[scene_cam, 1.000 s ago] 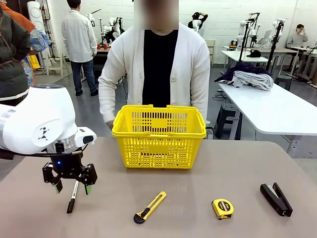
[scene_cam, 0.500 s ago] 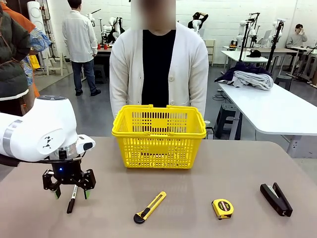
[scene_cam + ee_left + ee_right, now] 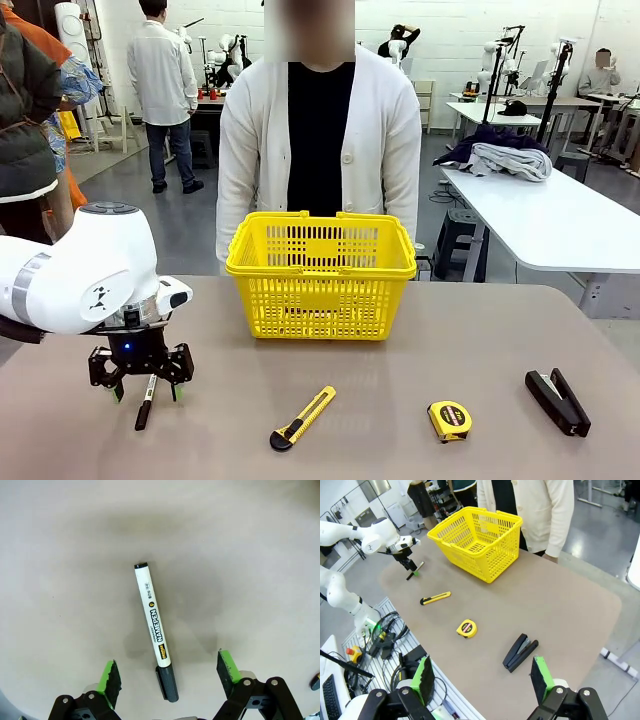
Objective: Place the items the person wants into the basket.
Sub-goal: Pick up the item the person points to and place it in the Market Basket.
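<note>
A black marker (image 3: pixel 142 413) with a white label lies on the table's left side. My left gripper (image 3: pixel 147 393) hangs low over it, open, one finger on each side. In the left wrist view the marker (image 3: pixel 154 627) runs away from the open left gripper (image 3: pixel 169 675), its dark end between the green pads (image 3: pixel 111 680), untouched. The black stapler (image 3: pixel 558 401) lies at the right. The yellow basket (image 3: pixel 320 290) stands in the middle, and the person (image 3: pixel 320 130) stands behind it. My right gripper (image 3: pixel 483 679) is open, high above the table, off its front edge, facing the stapler (image 3: pixel 520 651) and basket (image 3: pixel 490 555).
A yellow-and-black utility knife (image 3: pixel 302 418) and a yellow tape measure (image 3: pixel 449 421) lie near the front edge between marker and stapler. Bare tabletop (image 3: pixel 470 340) stretches right of the basket. Other people and tables stand farther back.
My left gripper has sunk a little closer to the table around the marker, still open. The person's hand has drawn back from the basket's left side to hang down.
</note>
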Controlling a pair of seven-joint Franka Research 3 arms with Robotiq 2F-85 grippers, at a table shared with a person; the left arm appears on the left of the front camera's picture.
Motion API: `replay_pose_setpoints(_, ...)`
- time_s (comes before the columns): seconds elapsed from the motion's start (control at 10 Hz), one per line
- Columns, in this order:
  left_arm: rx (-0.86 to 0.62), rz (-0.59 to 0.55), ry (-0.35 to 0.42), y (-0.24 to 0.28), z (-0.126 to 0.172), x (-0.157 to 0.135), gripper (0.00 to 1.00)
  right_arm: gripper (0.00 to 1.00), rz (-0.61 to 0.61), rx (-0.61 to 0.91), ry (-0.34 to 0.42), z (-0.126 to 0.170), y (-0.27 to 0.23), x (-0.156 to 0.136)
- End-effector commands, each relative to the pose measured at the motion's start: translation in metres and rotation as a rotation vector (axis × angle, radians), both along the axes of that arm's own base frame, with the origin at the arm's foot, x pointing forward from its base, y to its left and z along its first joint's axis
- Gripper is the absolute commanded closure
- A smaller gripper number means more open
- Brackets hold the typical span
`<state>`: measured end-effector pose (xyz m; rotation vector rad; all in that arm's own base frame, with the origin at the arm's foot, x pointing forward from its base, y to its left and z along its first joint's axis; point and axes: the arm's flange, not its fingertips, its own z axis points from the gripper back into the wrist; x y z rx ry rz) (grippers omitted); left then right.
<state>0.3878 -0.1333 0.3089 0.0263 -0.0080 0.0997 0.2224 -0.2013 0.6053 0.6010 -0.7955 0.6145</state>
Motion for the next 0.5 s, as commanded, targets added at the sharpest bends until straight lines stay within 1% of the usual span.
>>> replay_pose_setpoints(0.0, 0.023, 0.04, -0.041, 0.0009, -0.0046, -0.0064, 0.0, 0.0, 0.014, 0.019, -0.016, 0.002, -0.0011, 0.0008)
replay_pose_setpoints(0.2, 0.026, 0.052, -0.027, 0.0031, -0.0067, -0.0051, 0.0, 0.0, 0.014, 0.019, -0.016, 0.002, -0.0011, 0.0008)
replay_pose_setpoints(0.3, 0.032, 0.053, -0.023, 0.0037, -0.0083, -0.0041, 0.52, 0.0, 0.014, 0.019, -0.016, 0.002, -0.0011, 0.0008)
replay_pose_setpoints(0.4, 0.035, 0.05, -0.022, 0.0036, -0.0091, -0.0043, 0.52, 0.0, 0.014, 0.019, -0.016, 0.002, -0.0011, 0.0008)
